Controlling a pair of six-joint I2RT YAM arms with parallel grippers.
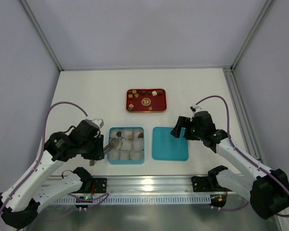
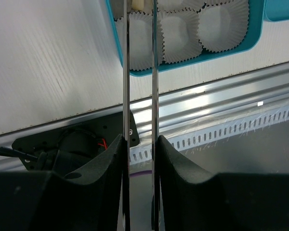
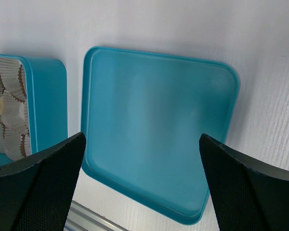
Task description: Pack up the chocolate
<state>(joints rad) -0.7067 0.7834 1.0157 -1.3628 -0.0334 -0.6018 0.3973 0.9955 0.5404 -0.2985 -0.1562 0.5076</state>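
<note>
Top external view, nearest first: metal rail point(image 1: 149, 182) with both arm bases along the front of a white worktop point(image 1: 96, 96). Just beyond, at left, left gripper point(image 1: 102, 146) clenched on slim metal tweezers point(image 1: 114, 143), blades pressed between its fingers point(image 2: 116, 154) and reaching over a teal box point(image 1: 126, 162). Inside the box, white crinkled paper cups point(image 2: 216, 26), a few holding brown chocolate point(image 1: 139, 136). From the left wrist, a pale cream bit point(image 2: 140, 4) between the blades at the top edge; cannot tell whether pinched. Just beside the box, apart from it, a teal lid point(image 1: 170, 143) lying flat. Over the lid, right gripper point(image 3: 142, 139) released, fingers spread wide, empty. Farthest back, a red tray point(image 1: 156, 103) with more chocolate along its far and left rim.
</note>
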